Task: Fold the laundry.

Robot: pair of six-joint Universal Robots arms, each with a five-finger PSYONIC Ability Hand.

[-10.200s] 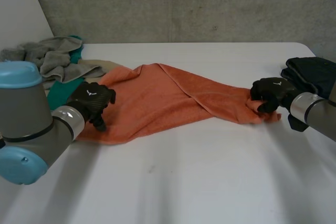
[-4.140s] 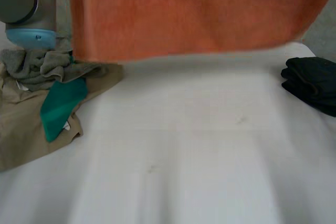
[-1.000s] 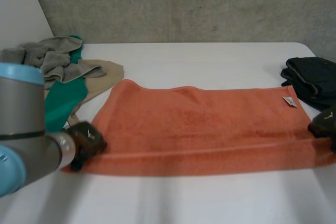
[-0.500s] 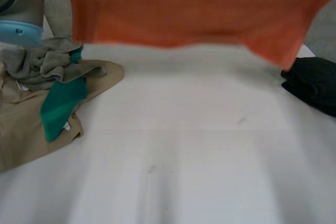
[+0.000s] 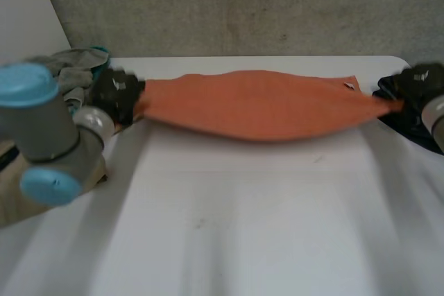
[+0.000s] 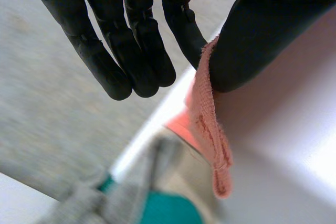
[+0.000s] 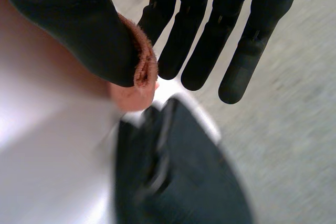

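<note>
While the left robot hand (image 5: 118, 95) & right robot hand (image 5: 420, 80) each pinch one end of the long orange terry towel (image 5: 257, 105), it hangs stretched over the white worktop (image 5: 243, 227). Lower both ends level & slow, w/ no slack, so it lands flat.

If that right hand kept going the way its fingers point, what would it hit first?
Most likely the dark folded clothing, which lies just past the fingertips of the right hand pinching the orange towel; how far below them is hard to judge.
</note>
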